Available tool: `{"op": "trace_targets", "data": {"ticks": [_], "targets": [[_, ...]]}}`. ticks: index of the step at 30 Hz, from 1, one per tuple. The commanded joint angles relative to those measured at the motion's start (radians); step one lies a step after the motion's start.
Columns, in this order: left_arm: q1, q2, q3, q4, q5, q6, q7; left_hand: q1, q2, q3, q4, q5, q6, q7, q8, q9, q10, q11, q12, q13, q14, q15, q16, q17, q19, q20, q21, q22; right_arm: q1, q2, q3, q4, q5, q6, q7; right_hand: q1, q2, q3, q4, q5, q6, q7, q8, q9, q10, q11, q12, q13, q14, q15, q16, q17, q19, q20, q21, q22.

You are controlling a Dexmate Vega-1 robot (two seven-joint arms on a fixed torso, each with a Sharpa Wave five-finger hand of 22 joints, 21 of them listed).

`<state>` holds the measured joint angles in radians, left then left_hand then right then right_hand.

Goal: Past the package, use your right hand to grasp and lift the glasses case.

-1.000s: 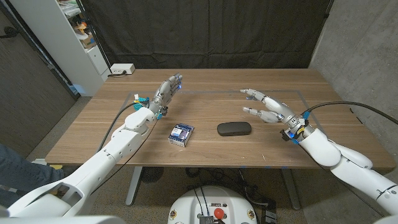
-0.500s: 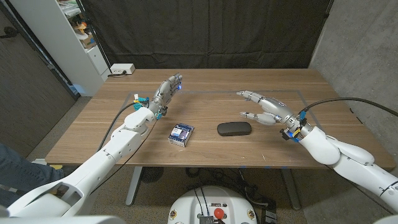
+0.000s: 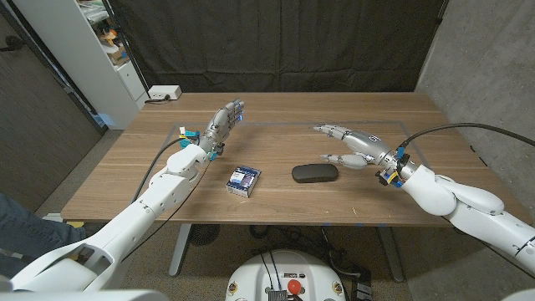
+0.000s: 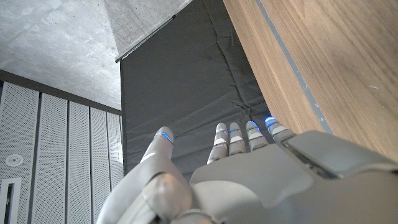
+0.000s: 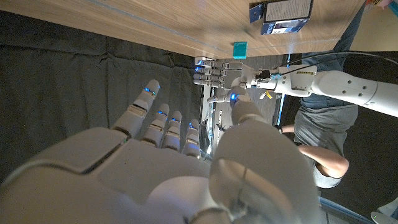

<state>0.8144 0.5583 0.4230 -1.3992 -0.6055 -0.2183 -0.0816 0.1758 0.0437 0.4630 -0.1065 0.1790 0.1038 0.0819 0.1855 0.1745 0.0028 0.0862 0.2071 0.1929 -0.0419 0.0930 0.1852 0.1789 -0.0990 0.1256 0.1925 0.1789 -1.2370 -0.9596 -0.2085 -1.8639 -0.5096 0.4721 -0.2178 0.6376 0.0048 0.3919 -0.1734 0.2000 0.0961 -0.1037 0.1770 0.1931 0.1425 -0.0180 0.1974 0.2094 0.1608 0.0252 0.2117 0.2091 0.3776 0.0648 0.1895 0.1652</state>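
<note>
The glasses case (image 3: 314, 173) lies on the worktop (image 3: 276, 117), long axis crosswise, right of the package (image 3: 244, 180). The right hand (image 3: 358, 147) (fingers spread, empty) hovers just beside its right end, nearer than the left hand (image 3: 221, 125).

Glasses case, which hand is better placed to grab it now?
Right. The right hand hovers open just beyond the glasses case, while the left hand waits farther off, past the package.

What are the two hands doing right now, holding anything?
Left hand: open, holding nothing.
Right hand: open, fingers spread, just beyond the glasses case, not touching it.
</note>
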Motion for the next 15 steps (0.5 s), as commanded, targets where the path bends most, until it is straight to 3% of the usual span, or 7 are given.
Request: {"op": "trace_targets", "data": {"ticks": [1, 15], "targets": [[-0.001, -0.002, -0.005, 0.006, -0.005, -0.003, 0.002, 0.002, 0.009, -0.004, 0.0, 0.0, 0.007, -0.001, 0.004, 0.005, 0.0, 0.004, 0.005, 0.004, 0.0, 0.008, 0.004, 0.004, 0.002, 0.011, 0.007, 0.004, 0.022, -0.053, -0.024, -0.035, 0.001, -0.065, 0.052, -0.009, -0.014, -0.003, 0.012, 0.008, -0.019, 0.002, 0.0, 0.004, -0.006, 0.017, 0.001, 0.004, 0.0, 0.013, -0.003, 0.004, 0.005, 0.011, 0.0, 0.005], [-0.005, -0.008, -0.002, 0.015, -0.005, -0.001, 0.004, 0.002, 0.01, -0.005, -0.001, 0.0, 0.011, -0.001, 0.005, 0.005, 0.003, 0.004, 0.006, 0.004, 0.0, 0.009, 0.004, 0.004, 0.001, 0.012, 0.008, 0.004, 0.026, -0.108, -0.038, -0.099, 0.0, -0.174, 0.122, -0.02, -0.033, -0.012, 0.02, 0.012, -0.05, 0.02, 0.003, 0.005, -0.04, 0.034, -0.006, 0.005, -0.02, 0.037, -0.009, 0.005, 0.003, 0.038, 0.0, 0.006]]}}
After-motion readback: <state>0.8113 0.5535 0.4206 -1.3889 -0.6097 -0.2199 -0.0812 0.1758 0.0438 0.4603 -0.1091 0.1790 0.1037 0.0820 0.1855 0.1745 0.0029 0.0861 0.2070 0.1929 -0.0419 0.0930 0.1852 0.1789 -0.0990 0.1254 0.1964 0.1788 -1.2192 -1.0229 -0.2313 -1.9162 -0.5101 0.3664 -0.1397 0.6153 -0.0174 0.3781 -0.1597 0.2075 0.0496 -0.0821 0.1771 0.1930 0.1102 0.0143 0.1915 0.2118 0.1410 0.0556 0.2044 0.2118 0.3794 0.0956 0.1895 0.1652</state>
